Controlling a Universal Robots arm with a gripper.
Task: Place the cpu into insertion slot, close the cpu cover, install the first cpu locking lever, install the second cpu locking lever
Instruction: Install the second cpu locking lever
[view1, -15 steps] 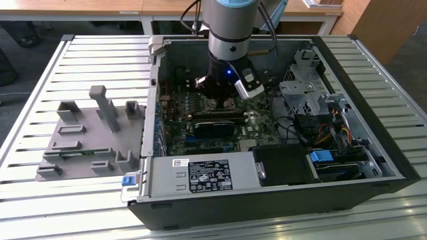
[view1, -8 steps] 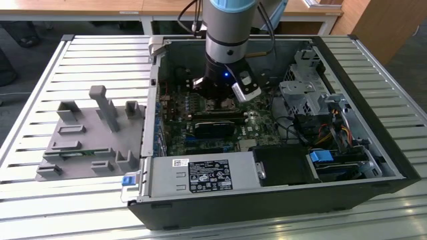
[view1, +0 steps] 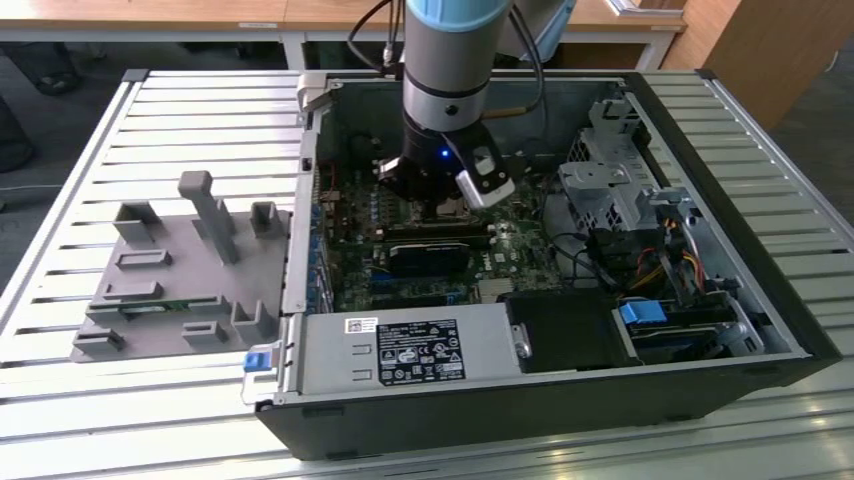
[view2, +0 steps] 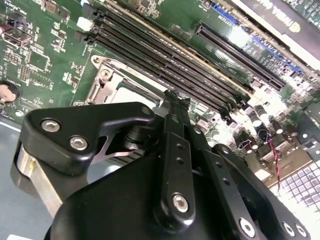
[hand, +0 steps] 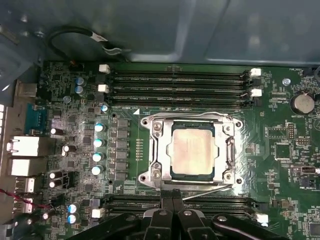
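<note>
The gripper (hand: 171, 201) hangs low over the motherboard (hand: 280, 150), its fingers (view2: 172, 107) pinched together and holding nothing, tips right at the edge of the cpu cover (hand: 156, 150). That silver frame lies flat over the insertion slot (hand: 172, 172), with the cpu (hand: 191, 149) seated inside its window. A thin locking lever (hand: 210, 190) runs along the near edge. Memory slots (hand: 180, 82) flank the socket on both sides, all inside the open computer case (view1: 747, 350).
</note>
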